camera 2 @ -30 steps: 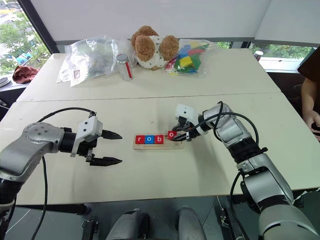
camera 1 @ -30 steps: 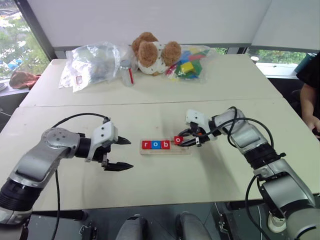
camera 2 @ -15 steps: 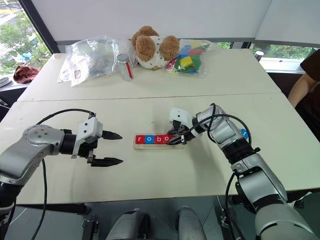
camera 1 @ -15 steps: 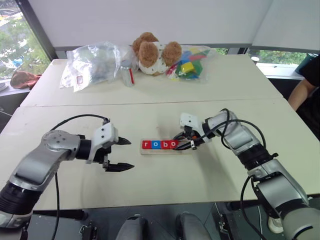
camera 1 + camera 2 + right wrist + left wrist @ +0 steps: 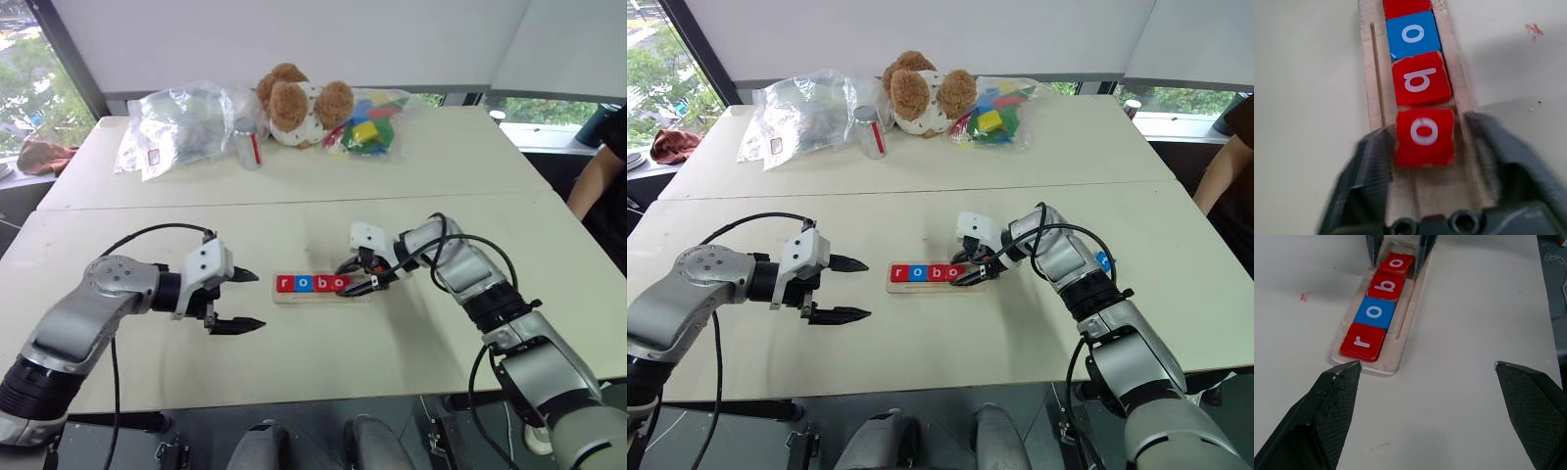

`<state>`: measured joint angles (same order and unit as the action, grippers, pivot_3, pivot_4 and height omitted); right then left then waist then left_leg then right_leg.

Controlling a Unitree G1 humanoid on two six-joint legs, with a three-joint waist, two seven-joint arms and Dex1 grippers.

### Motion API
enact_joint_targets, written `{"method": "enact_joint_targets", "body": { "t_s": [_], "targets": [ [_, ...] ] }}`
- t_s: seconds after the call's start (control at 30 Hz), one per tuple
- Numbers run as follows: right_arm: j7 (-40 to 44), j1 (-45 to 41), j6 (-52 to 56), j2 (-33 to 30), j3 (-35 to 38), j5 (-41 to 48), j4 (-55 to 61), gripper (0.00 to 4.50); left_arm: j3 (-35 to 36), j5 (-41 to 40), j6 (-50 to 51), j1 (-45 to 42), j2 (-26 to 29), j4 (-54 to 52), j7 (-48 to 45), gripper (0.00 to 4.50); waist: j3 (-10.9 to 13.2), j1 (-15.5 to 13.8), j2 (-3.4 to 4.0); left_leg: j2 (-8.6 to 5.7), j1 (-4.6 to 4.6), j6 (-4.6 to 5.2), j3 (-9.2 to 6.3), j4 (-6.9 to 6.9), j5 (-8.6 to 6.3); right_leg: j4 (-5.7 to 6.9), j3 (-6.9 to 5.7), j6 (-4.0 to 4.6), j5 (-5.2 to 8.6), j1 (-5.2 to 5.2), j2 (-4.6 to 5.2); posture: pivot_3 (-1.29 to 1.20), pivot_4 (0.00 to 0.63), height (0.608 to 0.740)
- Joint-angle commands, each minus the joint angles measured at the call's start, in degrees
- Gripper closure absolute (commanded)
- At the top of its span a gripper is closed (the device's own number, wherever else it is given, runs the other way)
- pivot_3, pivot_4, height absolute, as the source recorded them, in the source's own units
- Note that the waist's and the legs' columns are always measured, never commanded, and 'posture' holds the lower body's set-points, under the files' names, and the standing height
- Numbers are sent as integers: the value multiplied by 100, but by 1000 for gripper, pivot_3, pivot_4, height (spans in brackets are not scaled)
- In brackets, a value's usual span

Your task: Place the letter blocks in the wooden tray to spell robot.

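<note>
A: Right gripper (image 5: 1422, 161) sits low over the wooden tray (image 5: 1367, 73), its two black fingers (image 5: 1367, 171) straddling the rim on either side of a red block printed "o" (image 5: 1424, 136). A slim gap shows on each flank of that block, so the jaws look parted, no longer pinching it.

B: What can you read beyond it?

A: Running away from its fingertips, the letter blocks (image 5: 1378, 308) lie in one row inside the tray: red "o", red "b" (image 5: 1420, 81), blue "o" (image 5: 1413, 34), then a red one that the left wrist view shows as "r" (image 5: 1362, 342). Read from the far end, that makes "robo". The red "o" nearest the gripper touches the "b". Tray floor lies bare under the gripper, behind that "o".

B: And the other gripper?

A: Left gripper (image 5: 238, 301) hangs wide open, well apart from the tray's "r" end, holding nothing, its tips pointed toward the tray.

B: Anything else with writing?

A: Far beyond both grippers, on the rear table (image 5: 460, 147), a teddy bear (image 5: 297, 103), a bag of coloured toy blocks (image 5: 367, 125), a clear plastic bag (image 5: 181, 122) and a bottle (image 5: 248, 142); any labels there are too small to read.
</note>
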<state>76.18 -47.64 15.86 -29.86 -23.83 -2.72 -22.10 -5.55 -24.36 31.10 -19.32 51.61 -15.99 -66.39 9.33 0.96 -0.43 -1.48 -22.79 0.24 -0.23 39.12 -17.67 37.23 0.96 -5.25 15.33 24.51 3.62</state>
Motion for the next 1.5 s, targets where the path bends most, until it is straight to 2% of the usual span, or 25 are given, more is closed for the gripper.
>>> {"method": "enact_joint_targets", "body": {
  "t_s": [0.03, 0.27, 0.5, 1.07, 1.33, 1.5],
  "targets": [
    [-37, -184, -28, 47, 126, 44, 45, 49, 124, -56, 18, -73, -5, -116, 10, 0, 0, 0, 0, 0, 0, 0, 0, 0, 0, 0, 0, 0, 0, 0, 0, 0, 150, 740],
    [-72, -201, 226, -78, 340, 226, 490, 49, 103, -40, -7, -122, -45, -40, 15, 0, 0, -12, 0, 0, -1, -5, 0, 0, 3, 0, 0, 0, 0, 0, 0, 0, 150, 740],
    [-136, 20, -83, -322, 268, 57, 726, 49, 15, 30, -91, -263, -118, 161, -58, 0, 0, -14, 0, -1, -1, -2, 0, 1, 1, -1, -1, 0, 0, 0, 1, 0, 150, 740],
    [-487, -270, -962, -25, 121, -385, -230, 49, 89, 69, -132, -194, -123, 167, -65, 0, 0, -2, 0, 0, 0, -9, 0, 1, 5, 1, -1, 0, 0, 0, -1, 0, 150, 740],
    [-220, -224, -668, -206, 431, -43, 287, 49, 99, 57, -135, -154, -129, 139, -35, 0, 0, -9, 0, 0, -1, -12, 0, 1, 7, 1, -1, 0, 0, 0, -1, 0, 150, 740],
    [-694, -170, 185, -562, 1094, 174, 660, 49, 150, 12, -147, -122, -147, 105, -10, 0, 0, -31, 0, -1, -2, -11, -1, 2, 6, 0, -1, 0, 0, 0, 2, 0, 150, 740]
  ]
}}
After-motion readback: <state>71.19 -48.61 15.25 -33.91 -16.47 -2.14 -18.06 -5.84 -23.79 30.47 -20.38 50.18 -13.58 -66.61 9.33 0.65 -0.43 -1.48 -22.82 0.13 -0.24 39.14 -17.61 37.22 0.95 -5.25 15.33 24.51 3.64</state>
